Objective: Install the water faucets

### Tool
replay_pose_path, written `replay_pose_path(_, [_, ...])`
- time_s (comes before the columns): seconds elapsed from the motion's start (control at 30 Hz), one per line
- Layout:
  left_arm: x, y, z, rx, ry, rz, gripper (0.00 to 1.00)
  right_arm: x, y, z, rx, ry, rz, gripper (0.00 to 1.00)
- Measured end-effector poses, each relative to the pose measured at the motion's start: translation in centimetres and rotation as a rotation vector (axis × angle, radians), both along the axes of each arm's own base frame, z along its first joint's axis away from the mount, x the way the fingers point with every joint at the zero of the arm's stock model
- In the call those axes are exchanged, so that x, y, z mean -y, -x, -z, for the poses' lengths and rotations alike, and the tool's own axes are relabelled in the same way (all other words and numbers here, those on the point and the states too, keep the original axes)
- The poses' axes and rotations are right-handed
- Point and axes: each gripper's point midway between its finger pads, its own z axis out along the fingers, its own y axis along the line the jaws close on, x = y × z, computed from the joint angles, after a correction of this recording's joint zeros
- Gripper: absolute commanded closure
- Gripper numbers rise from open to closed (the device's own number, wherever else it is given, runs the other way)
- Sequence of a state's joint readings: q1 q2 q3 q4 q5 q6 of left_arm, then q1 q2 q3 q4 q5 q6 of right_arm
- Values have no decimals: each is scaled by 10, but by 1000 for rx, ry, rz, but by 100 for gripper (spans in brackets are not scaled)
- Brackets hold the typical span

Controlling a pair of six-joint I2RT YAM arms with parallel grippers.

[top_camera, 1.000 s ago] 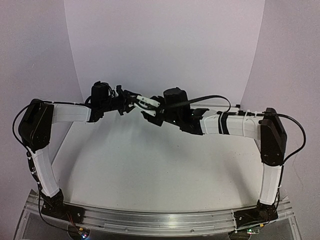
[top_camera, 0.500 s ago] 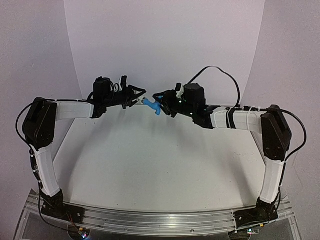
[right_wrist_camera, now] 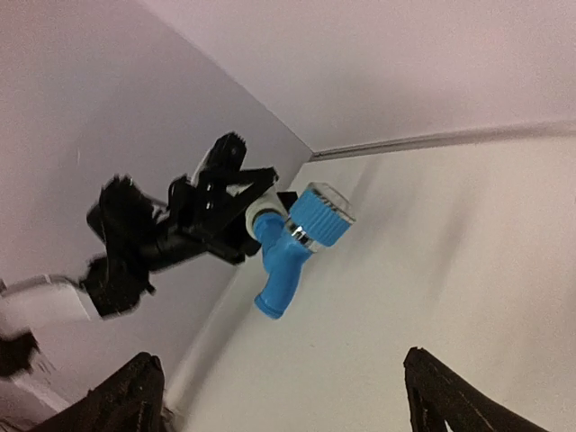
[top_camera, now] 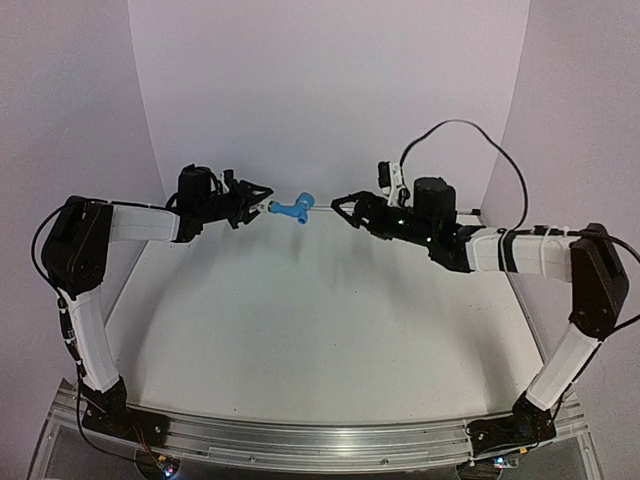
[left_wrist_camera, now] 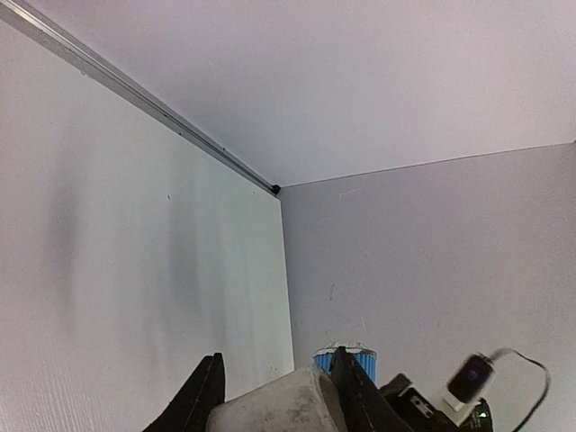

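White table (top_camera: 300, 340), plain pale back wall (top_camera: 330, 90); blue tap (top_camera: 293, 208) is up in the air well above the tabletop, close to that wall, between my two claws; spout angled down, knurled blue cap with its silvery ring facing my right wrist camera; tap's inlet end sits against the white pipe fitting (right_wrist_camera: 262, 210); looks joined to it, can't see how deep; left claw (top_camera: 262, 201) is clamped on that fitting, jaws narrow, one pad either side of the white barrel, carrying fitting and tap together; right claw (top_camera: 343, 206) is spread wide, holding nothing, near the tap but clear of it, fingers aimed at the cap.

Step, my read: mating the tap to the fitting by twisting, right side between grips; can't tell whether the joint is tight. Next move calls for: line right claw up on the tap's axis; close on the cap or body without knocking the spout; turn while left holds the fitting steady; risk is a side load prying the fitting out of the left pads.

Pose: both arms reach forward, forearms roughly level, wrists facing each other across the middle; right elbow out wide, cable (top_camera: 470, 140) looping above it.
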State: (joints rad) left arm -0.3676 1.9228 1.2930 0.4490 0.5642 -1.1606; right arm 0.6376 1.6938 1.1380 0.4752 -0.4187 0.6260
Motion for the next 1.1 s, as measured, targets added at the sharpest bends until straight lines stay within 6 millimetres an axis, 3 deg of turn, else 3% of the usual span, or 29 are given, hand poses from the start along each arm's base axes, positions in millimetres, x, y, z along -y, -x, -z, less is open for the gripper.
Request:
replay_pose_path(0.17, [3,6,-2,-39,28,12,100,-21,29,-36,703,534,-139,3])
replay_pose_path(0.3, [4,11,-7,-46,42,19,100,-41,33,-23,1118,902,-209,2])
replay_pose_path(0.4, [4,16,-9,-54,50,27,100,-48,18,-3,1279,1087,-268,2])
replay_pose_path(0.53, [5,20,-6,-67,51,38,100,-60,2,12,1391,1197,-326,11])
replay_pose_path(0.7, [7,24,-7,-69,54,56,100,-85,-17,6,1472,1217,-299,38])
replay_pose_path(0.83, [8,27,-9,-66,56,70,100,-94,-19,10,1466,1196,-284,56])
replay_pose_path(0.87, [9,27,-9,-65,57,73,100,-95,-20,11,1448,1187,-279,65])
replay_pose_path(0.9, [9,27,-9,-65,57,75,100,-97,-21,13,1428,1177,-271,84])
replay_pose_path(0.93, [9,27,-9,-66,58,74,100,-98,-23,14,1398,1162,-259,97])
replay_pose_path(1.1, [4,21,-15,-31,40,61,100,-104,-28,16,1096,986,-169,100])
